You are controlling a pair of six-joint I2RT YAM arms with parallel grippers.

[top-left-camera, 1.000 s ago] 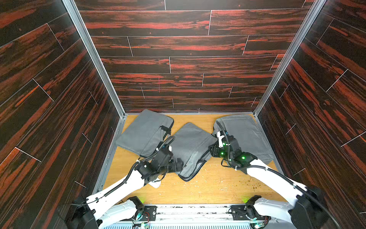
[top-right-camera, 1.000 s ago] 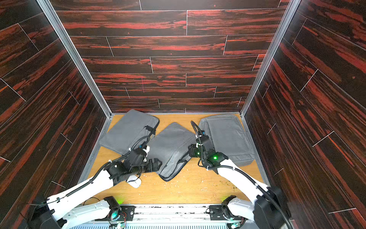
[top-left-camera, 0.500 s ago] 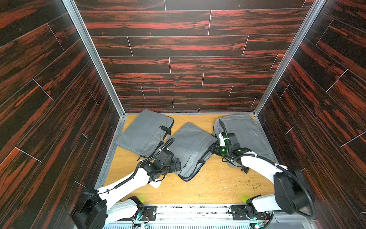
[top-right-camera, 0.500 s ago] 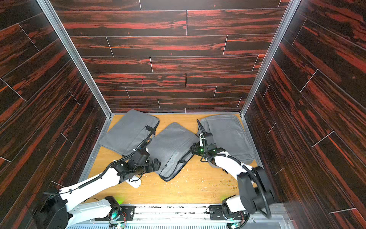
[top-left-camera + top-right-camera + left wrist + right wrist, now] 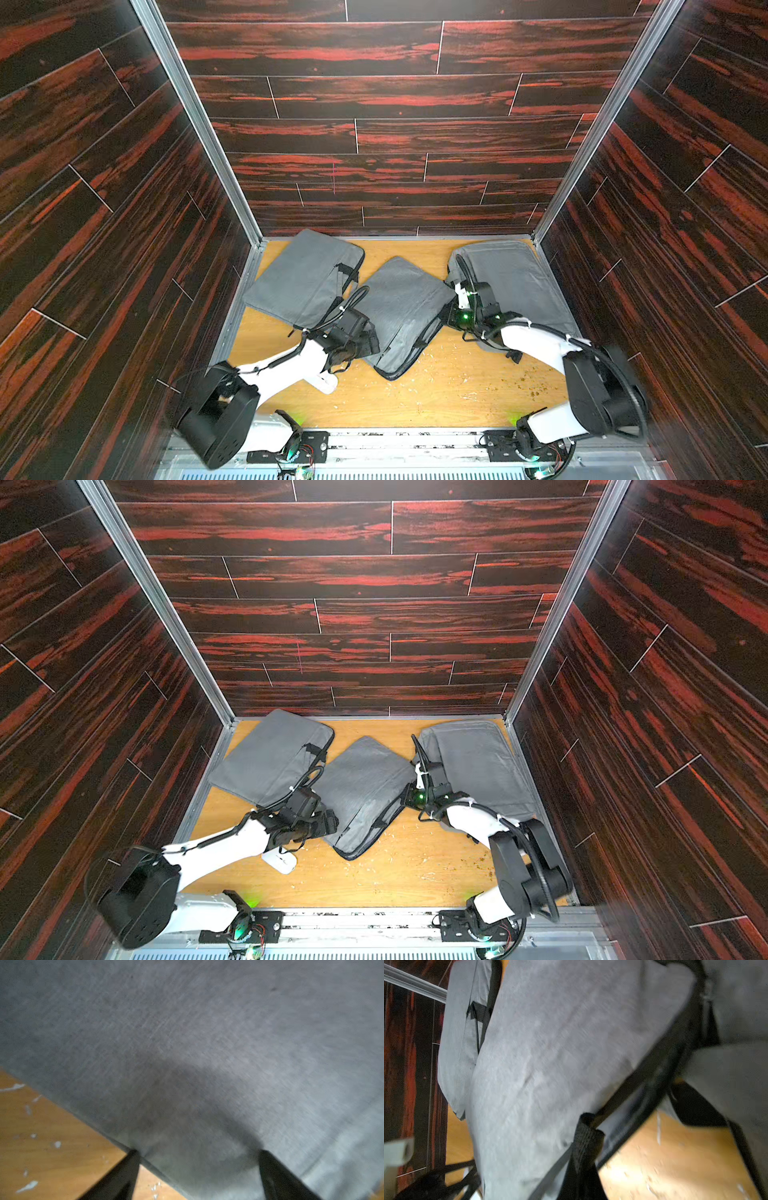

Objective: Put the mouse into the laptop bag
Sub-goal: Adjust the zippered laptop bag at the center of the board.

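Dark wooden walls [image 5: 374, 95] with red streaks stood round a yellow table [image 5: 440, 395]. In both top views three grey bags lay flat on it: a left bag [image 5: 303, 278], a middle bag [image 5: 403, 307] and a right bag [image 5: 513, 274]. The white mouse [image 5: 280, 861] lay on the bare table, partly under my left arm [image 5: 216, 845]. It was near the middle bag but not in any bag. My left gripper [image 5: 369, 344] was at the near left edge of the middle bag. My right gripper [image 5: 449, 312] was at its right edge.

In the left wrist view, grey cloth filled most of what I saw. The two fingers [image 5: 133, 1167] were spread wide, one at the bag's edge and one over the cloth. They held nothing.

In the right wrist view, a black strap [image 5: 588, 1136] of the middle bag stood up in a fold. As far as I could tell, the right gripper was pressed together on it.

I judged that the step was opening the middle bag. To do it well, I should lift the strap slowly and only a little, so the bag does not slide. The left gripper should press the other side down.

I could not see inside any bag. All three looked flat.
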